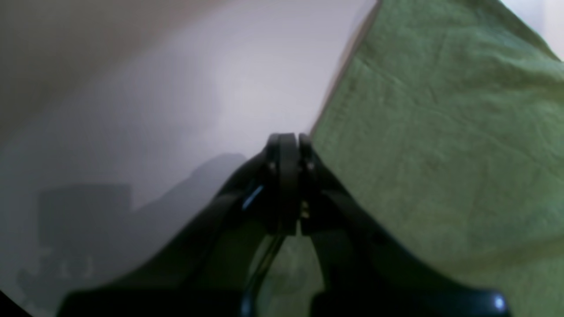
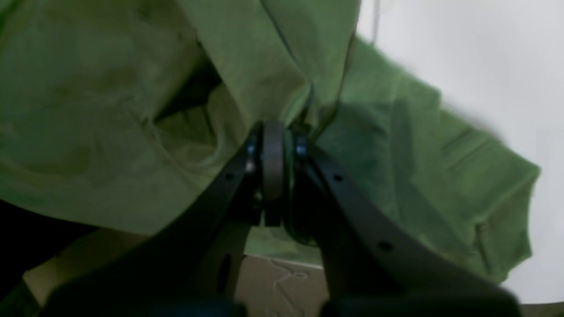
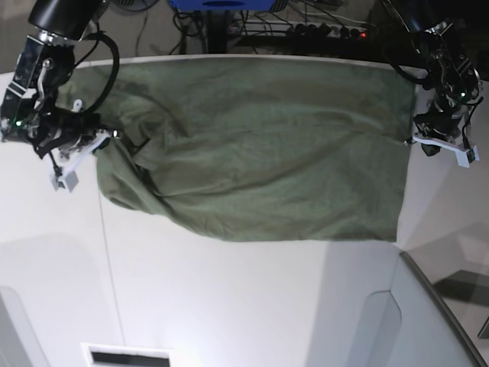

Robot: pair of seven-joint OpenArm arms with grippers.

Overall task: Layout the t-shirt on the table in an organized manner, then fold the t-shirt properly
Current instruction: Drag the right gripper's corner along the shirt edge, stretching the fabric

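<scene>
I'm spreading the t-shirt (image 3: pixel 260 145) flat on the table (image 3: pixel 229 306); right gripper (image 2: pixel 276 132) and left gripper (image 1: pixel 288 141) each pinch an edge. Next I'd pull the left side smooth.

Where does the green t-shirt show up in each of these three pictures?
Left wrist view: the t-shirt fills the right half, its edge running down to the shut left gripper.
Right wrist view: it covers the left and middle, bunched around the shut right gripper.
Base view: it lies spread across the upper middle, stretched between both arms.
Shared landmark: the white table showing beside the cloth.
</scene>
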